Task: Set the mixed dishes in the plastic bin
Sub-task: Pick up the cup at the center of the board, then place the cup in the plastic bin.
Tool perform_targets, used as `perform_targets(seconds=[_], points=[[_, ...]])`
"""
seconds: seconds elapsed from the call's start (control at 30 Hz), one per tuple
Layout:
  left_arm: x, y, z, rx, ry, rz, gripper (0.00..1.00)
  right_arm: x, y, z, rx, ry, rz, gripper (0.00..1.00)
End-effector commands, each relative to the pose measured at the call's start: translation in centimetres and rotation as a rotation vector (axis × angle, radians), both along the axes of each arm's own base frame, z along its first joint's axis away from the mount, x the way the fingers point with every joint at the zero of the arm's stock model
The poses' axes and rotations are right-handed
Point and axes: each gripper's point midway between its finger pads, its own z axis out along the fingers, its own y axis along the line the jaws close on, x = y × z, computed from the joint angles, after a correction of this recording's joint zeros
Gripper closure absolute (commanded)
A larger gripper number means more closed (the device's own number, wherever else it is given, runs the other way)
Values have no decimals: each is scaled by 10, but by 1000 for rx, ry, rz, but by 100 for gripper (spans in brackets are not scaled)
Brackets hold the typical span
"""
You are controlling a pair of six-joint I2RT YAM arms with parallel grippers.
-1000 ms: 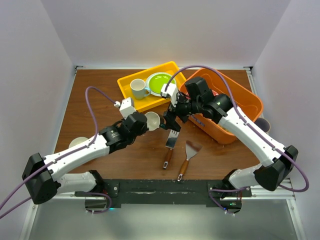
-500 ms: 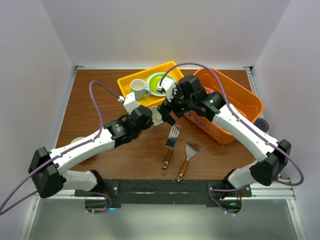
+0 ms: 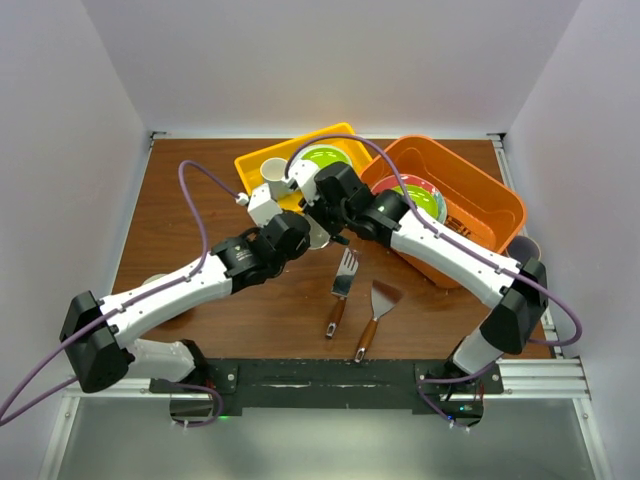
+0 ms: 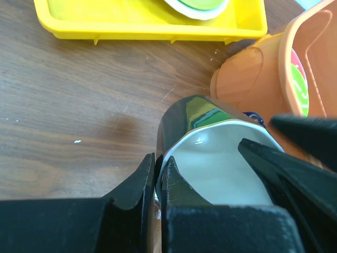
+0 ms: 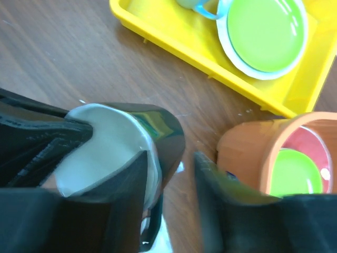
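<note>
A dark-teal mug (image 3: 320, 233) with a cream inside hangs above the table between the two arms. My left gripper (image 4: 159, 169) is shut on its rim, one finger inside (image 4: 176, 179) and one outside. My right gripper (image 5: 169, 158) straddles the opposite wall of the mug (image 5: 113, 138): one finger is inside and the other stands a gap away from the dark outside, so it is open. The orange plastic bin (image 3: 497, 196) stands just to the right and holds a red plate and a green plate (image 3: 418, 196). A lime green plate (image 3: 326, 158) lies in the yellow tray.
Behind the mug is the yellow tray (image 3: 258, 162), with a white mug (image 3: 274, 176) in it. Two wooden-handled spatulas (image 3: 341, 291) (image 3: 372, 318) lie on the wood in front. A pale round dish (image 3: 152, 284) peeks out under the left arm.
The right arm has swung left from the bin to the mug, and its jaws have narrowed around the mug's wall. The left arm has carried the mug back and to the right.
</note>
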Motion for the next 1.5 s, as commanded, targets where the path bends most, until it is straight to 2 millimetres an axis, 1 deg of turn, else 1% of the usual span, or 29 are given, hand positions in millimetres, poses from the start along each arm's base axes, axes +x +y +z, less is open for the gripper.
perform_targets(seconds=[0.0, 0.07, 0.13, 0.2, 0.23, 0.27, 0.33, 0.37, 0.43, 0.47, 0.57, 0.6, 0.7, 0.73, 0.8, 0.83, 0.87, 0.93, 1.03, 1.1, 1.17, 1.2, 1.23, 1.27, 1.3, 1.33, 1.4, 1.43, 1.47], points=[[17, -6, 60, -163, -144, 76, 100, 14, -5, 25, 12, -96, -57, 91], [15, -4, 63, -165, -153, 68, 100, 12, -4, 26, 9, -92, -45, 100], [14, -8, 73, -195, -192, 34, 100, 8, -2, 29, 22, -77, -19, 100], [6, -3, 75, -212, -224, -8, 94, 4, -3, 36, 31, -76, 2, 100], [6, -6, 87, -255, -269, -28, 88, 0, 1, 38, 44, -65, 37, 100], [-1, -3, 86, -244, -292, -74, 75, 0, -2, 40, 50, -60, 44, 100], [-6, -4, 103, -292, -364, -120, 62, -2, -6, 47, 74, -41, 80, 100], [-15, -2, 105, -281, -396, -178, 50, -3, -8, 49, 84, -35, 87, 100], [-24, 1, 131, -317, -502, -236, 36, 1, -20, 59, 117, -26, 83, 100], [-30, -2, 130, -319, -515, -279, 26, -3, -20, 63, 147, -9, 109, 100], [-45, 0, 146, -293, -597, -376, 14, -2, -36, 79, 213, -2, 117, 100], [-48, 1, 148, -278, -608, -396, 12, -5, -42, 89, 236, -20, 118, 100], [-61, 5, 160, -217, -680, -479, 9, -1, -66, 100, 301, -21, 98, 100], [-65, 11, 165, -188, -715, -493, 8, 1, -85, 111, 326, -52, 61, 100], [-69, 16, 165, -139, -739, -520, 6, 0, -98, 115, 366, -52, 44, 100], [-71, 23, 170, -98, -768, -522, 4, 1, -118, 127, 387, -93, 3, 100], [-71, 28, 170, -68, -774, -513, 4, 1, -126, 128, 394, -102, -11, 100], [-70, 41, 166, 51, -772, -512, 3, 1, -151, 140, 411, -147, -67, 100], [-64, 61, 152, 227, -734, -494, 3, 6, -185, 145, 430, -164, -148, 100], [-62, 71, 137, 325, -688, -494, 2, 13, -212, 146, 436, -174, -218, 100], [-60, 84, 123, 427, -650, -484, 2, 18, -228, 146, 442, -162, -245, 100], [-59, 88, 118, 456, -637, -480, 2, 25, -251, 144, 432, -167, -304, 100], [-58, 94, 107, 491, -619, -471, 2, 27, -258, 143, 432, -160, -315, 100], [-58, 96, 101, 502, -614, -468, 2, 28, -267, 145, 428, -157, -333, 100], [-59, 98, 98, 501, -617, -463, 2, 35, -285, 137, 415, -142, -373, 100], [-59, 97, 81, 515, -598, -476, 2, 37, -292, 135, 413, -134, -388, 100], [-59, 96, 75, 497, -611, -471, 2, 42, -309, 127, 393, -121, -428, 100], [-59, 95, 60, 507, -594, -483, 2, 43, -315, 122, 386, -111, -441, 100], [-58, 94, 57, 506, -598, -482, 2, 44, -320, 117, 376, -98, -456, 100]])
